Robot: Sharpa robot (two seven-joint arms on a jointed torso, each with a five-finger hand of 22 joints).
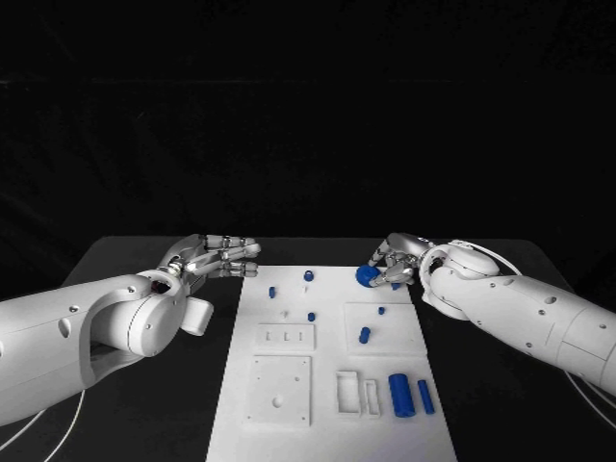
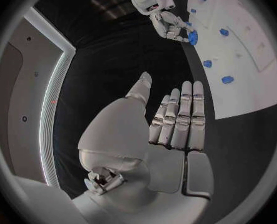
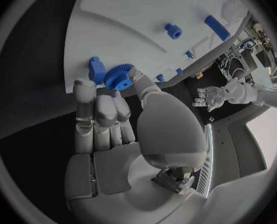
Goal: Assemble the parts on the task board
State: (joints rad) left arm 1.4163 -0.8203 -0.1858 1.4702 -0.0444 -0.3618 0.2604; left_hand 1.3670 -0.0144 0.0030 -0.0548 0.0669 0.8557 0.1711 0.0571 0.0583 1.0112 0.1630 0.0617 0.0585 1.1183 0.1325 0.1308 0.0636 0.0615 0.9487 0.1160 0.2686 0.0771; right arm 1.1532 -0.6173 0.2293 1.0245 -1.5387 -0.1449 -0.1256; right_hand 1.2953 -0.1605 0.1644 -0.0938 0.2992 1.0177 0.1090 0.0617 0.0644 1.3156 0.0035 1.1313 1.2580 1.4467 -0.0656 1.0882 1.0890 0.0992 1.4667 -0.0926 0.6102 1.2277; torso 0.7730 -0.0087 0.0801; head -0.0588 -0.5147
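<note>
The white task board lies in the middle of the black table. My right hand hovers over the board's far right corner and pinches a blue gear between thumb and fingers; the right wrist view shows the gear at the fingertips, next to a blue piece on the board. My left hand is off the board's far left corner, fingers straight and holding nothing, as the left wrist view shows of that hand. Small blue pegs stand on the far part of the board.
Two long blue cylinders lie at the board's near right beside white blocks. Square white plates are set in the board's left half. Black table shows on both sides of the board.
</note>
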